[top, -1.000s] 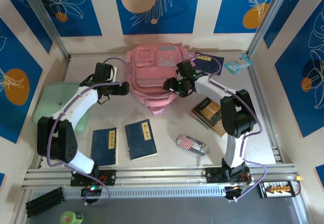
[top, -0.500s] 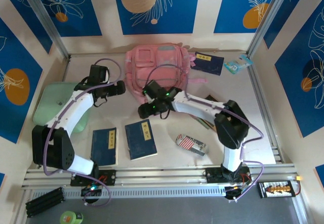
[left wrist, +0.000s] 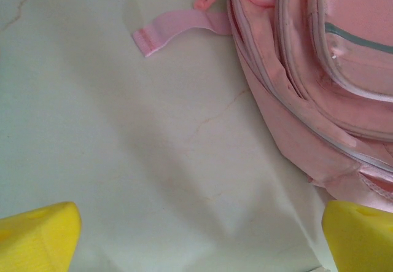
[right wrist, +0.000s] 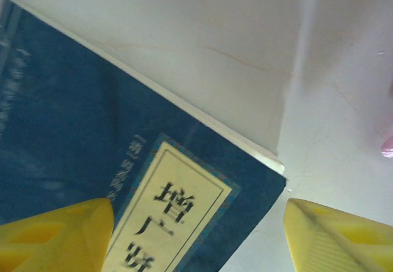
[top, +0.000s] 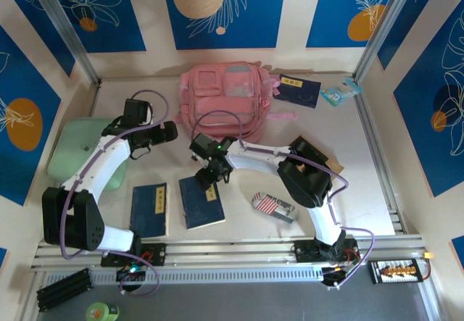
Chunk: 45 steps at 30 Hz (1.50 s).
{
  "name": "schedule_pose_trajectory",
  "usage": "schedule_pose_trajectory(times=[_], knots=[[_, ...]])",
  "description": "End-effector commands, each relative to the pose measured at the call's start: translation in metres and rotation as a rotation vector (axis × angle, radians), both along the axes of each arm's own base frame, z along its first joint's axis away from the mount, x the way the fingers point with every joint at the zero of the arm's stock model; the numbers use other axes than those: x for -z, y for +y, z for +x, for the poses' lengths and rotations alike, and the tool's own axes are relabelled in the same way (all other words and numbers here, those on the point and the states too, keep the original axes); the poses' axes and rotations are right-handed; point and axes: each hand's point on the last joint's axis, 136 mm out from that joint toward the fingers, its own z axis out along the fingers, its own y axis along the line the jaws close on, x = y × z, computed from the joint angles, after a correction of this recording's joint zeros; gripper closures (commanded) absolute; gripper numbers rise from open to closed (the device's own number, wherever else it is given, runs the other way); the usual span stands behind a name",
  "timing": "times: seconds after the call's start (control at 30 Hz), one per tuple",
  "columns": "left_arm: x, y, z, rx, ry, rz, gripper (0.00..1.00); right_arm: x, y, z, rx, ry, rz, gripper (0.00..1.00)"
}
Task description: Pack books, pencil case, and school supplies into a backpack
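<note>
The pink backpack (top: 230,100) lies at the back middle, and its lower edge (left wrist: 319,69) fills the corner of the left wrist view. My left gripper (top: 168,132) (left wrist: 196,241) hovers open over bare table just left of it. Two navy books (top: 149,209) (top: 201,199) lie side by side at the front. My right gripper (top: 205,174) (right wrist: 196,238) is open above the far corner of the right-hand one (right wrist: 92,137), one fingertip (right wrist: 55,235) over its cover, the other off its edge. A third navy book (top: 299,91) rests right of the backpack. The striped pencil case (top: 274,206) lies front middle. The school supplies are in view.
A mint-green flat case (top: 80,143) lies under the left arm at the left side. A pale blue packet (top: 341,94) sits at the back right. A loose pink strap (left wrist: 178,29) trails from the backpack. A tan corner (top: 335,166) of the notebook peeks from behind the right arm.
My right arm swung from the backpack's right side across to the front and now sits over the middle book. My left gripper drew back slightly left. The backpack settled flatter.
</note>
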Motion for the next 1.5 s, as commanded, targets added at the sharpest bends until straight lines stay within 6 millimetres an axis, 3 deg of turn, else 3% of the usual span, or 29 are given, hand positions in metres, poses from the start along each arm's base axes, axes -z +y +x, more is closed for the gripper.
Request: schedule_pose_trajectory(times=[0.0,0.2,0.33,0.47,0.6,0.7,0.87,1.0,1.2,1.47], knots=[[0.002,-0.005,-0.005,0.028,0.035,-0.044,0.0,0.007,-0.018,0.011,0.031,-0.07,-0.1,0.27],[0.006,-0.013,-0.006,0.04,0.056,-0.083,0.0,0.02,-0.046,0.025,0.096,-0.131,-0.184,0.27],[0.01,-0.02,-0.013,0.051,0.083,-0.133,0.0,0.018,-0.071,0.046,0.193,-0.182,-0.241,0.28],[0.021,-0.044,-0.029,0.076,0.145,-0.28,0.01,-0.011,-0.068,0.052,0.202,-0.176,-0.126,0.28],[0.041,-0.076,-0.056,0.105,0.237,-0.405,0.06,-0.053,-0.052,0.037,0.264,-0.014,0.139,0.28],[0.054,-0.093,-0.077,0.135,0.297,-0.412,0.07,-0.063,-0.055,0.024,0.342,0.113,0.248,0.27],[0.076,-0.12,-0.107,0.221,0.371,-0.352,0.11,-0.045,-0.071,0.006,0.432,0.225,0.204,0.29],[0.095,-0.121,-0.12,0.249,0.419,-0.256,0.22,-0.026,-0.073,0.002,0.452,0.264,0.164,0.37],[0.113,-0.118,-0.123,0.264,0.453,-0.214,0.35,-0.005,-0.067,0.002,0.422,0.255,0.102,0.48],[0.127,-0.114,-0.12,0.272,0.484,-0.159,0.41,0.013,-0.072,0.004,0.409,0.236,0.02,0.66]])
